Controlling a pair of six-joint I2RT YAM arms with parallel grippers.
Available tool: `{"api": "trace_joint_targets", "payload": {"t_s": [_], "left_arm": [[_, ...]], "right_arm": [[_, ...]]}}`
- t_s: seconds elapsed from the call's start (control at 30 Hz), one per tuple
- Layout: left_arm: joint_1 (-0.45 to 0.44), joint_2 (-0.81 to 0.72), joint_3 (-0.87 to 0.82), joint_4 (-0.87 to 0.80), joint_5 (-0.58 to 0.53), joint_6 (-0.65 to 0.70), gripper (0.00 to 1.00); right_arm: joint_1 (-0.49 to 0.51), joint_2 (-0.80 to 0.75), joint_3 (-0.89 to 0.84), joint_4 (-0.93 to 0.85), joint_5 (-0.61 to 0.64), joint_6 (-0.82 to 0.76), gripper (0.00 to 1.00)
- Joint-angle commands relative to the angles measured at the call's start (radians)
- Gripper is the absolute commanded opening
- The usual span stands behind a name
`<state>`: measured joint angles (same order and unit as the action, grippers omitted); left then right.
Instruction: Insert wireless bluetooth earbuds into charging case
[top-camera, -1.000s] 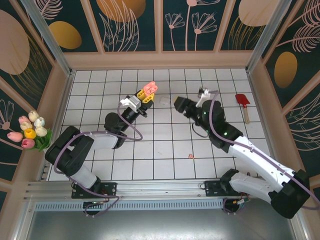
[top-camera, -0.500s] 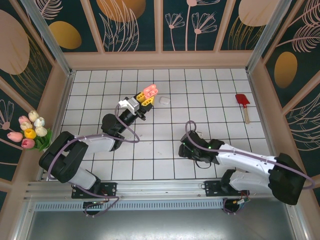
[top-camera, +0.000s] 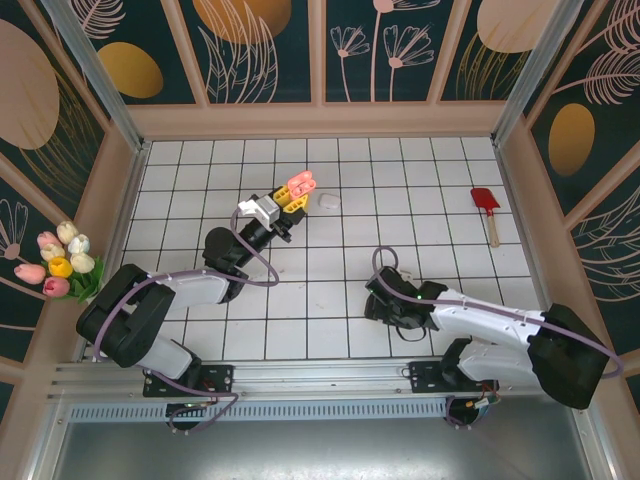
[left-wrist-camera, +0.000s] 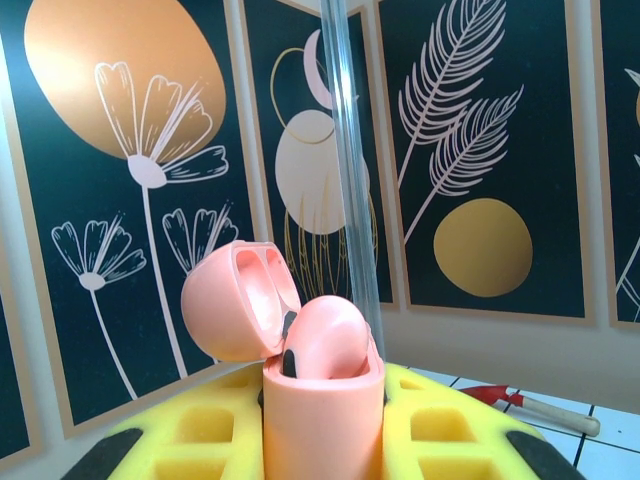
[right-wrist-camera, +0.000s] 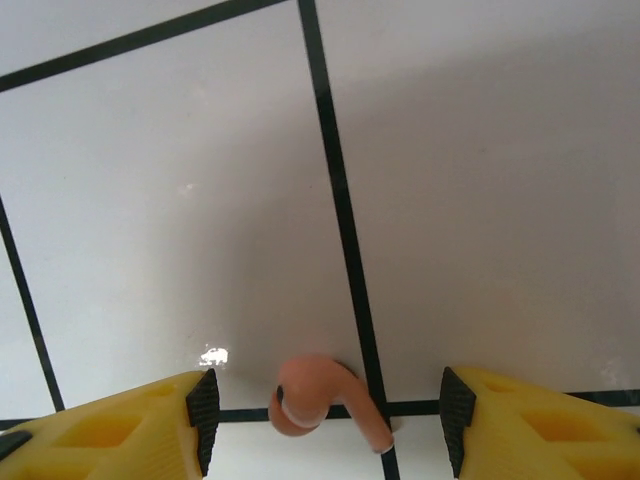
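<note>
My left gripper (top-camera: 294, 194) is shut on the salmon-pink charging case (left-wrist-camera: 322, 425) and holds it upright above the far middle tiles. The case's lid (left-wrist-camera: 232, 305) is flipped open, and one pink earbud (left-wrist-camera: 328, 335) sits in the case. Its yellow fingers (left-wrist-camera: 170, 445) flank the case on both sides. My right gripper (right-wrist-camera: 328, 425) is open and low over the near tiles, with a second pink earbud (right-wrist-camera: 312, 396) lying on the tile between the fingertips (right-wrist-camera: 203, 415) and untouched. In the top view, the right gripper (top-camera: 380, 300) covers that earbud.
A small white rounded object (top-camera: 327, 201) lies just right of the held case. A red spatula (top-camera: 486, 206) rests at the far right. Tulips (top-camera: 60, 262) sit in front of the left wall. Panel walls enclose the tiled floor (top-camera: 320, 330).
The right arm swung from the far middle down to the near tiles and now straddles the pink earbud. The left gripper kept the case nearly still.
</note>
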<state>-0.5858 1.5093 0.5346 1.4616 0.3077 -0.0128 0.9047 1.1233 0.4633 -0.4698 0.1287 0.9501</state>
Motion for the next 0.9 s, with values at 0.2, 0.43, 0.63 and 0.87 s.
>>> {"api": "trace_joint_targets", "payload": {"t_s": [0.2,0.43,0.63,0.87], "left_arm": [[-0.008,-0.011,-0.003,0.032,0.007,-0.019,0.00],[-0.008,-0.009,-0.004,0.036,-0.001,-0.015,0.00],[-0.008,0.000,-0.008,0.049,-0.001,-0.020,0.00],[-0.007,0.005,-0.011,0.063,-0.004,-0.026,0.00]], "right_arm": [[-0.002,0.017,0.008,0.090,-0.108,-0.023,0.61],[0.037,0.055,0.058,0.066,-0.171,-0.020,0.59],[0.061,0.068,0.152,-0.089,-0.052,0.025,0.59],[0.062,0.220,0.256,-0.193,0.027,0.032,0.60]]}}
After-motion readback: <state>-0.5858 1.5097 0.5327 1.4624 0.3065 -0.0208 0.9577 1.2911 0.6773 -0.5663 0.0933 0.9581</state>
